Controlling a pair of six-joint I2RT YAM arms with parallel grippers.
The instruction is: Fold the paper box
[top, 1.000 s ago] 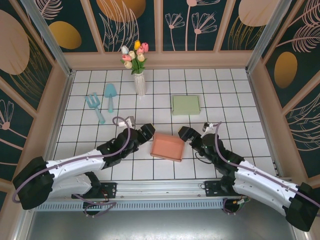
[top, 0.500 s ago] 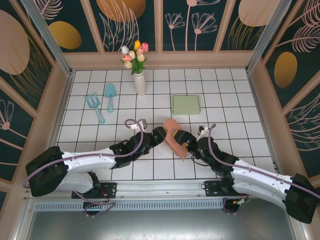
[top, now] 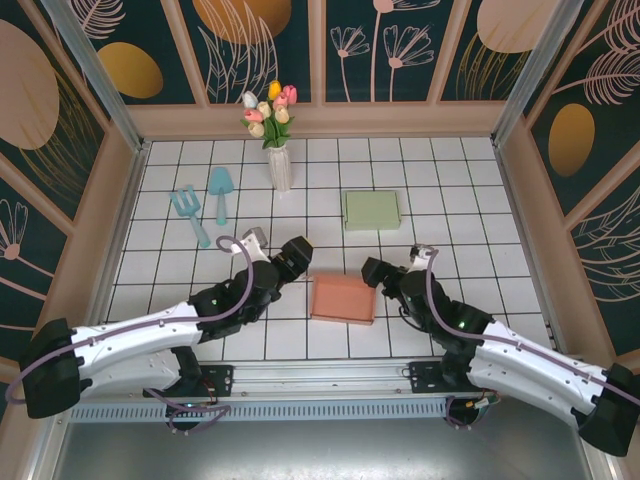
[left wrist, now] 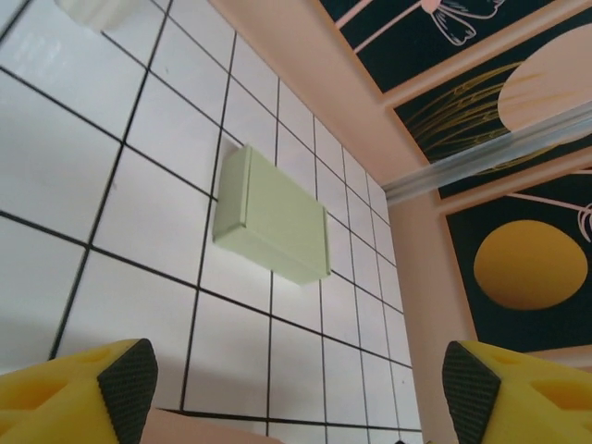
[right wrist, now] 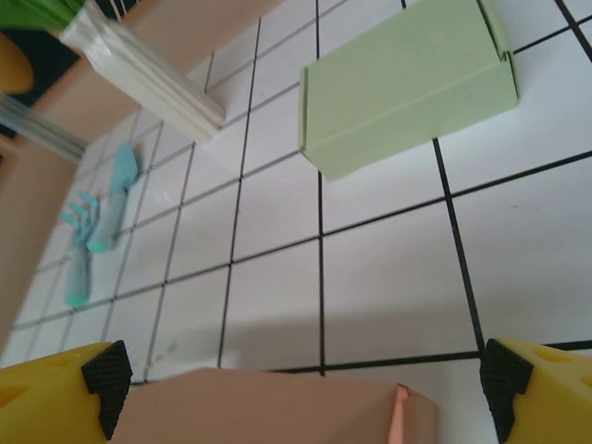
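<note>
Left gripper (top: 296, 248): released, jaws spread wide with nothing between them, just beside the box's far-left corner. Salmon paper box (top: 343, 298): lies flat on the white tiled tabletop (top: 480, 200), between both grippers. Right gripper (top: 371, 269): released, jaws spread wide, at the box's far-right corner.

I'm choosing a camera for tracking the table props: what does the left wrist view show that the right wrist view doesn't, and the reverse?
Left wrist, not right wrist: the far-right aluminium corner post and the orange disc on the dark right wall panel. Right wrist, not left wrist: the teal plastic rake and teal plastic shovel. Both: the pale green folded paper box on white tiles, and the salmon paper box along the bottom edge.
</note>
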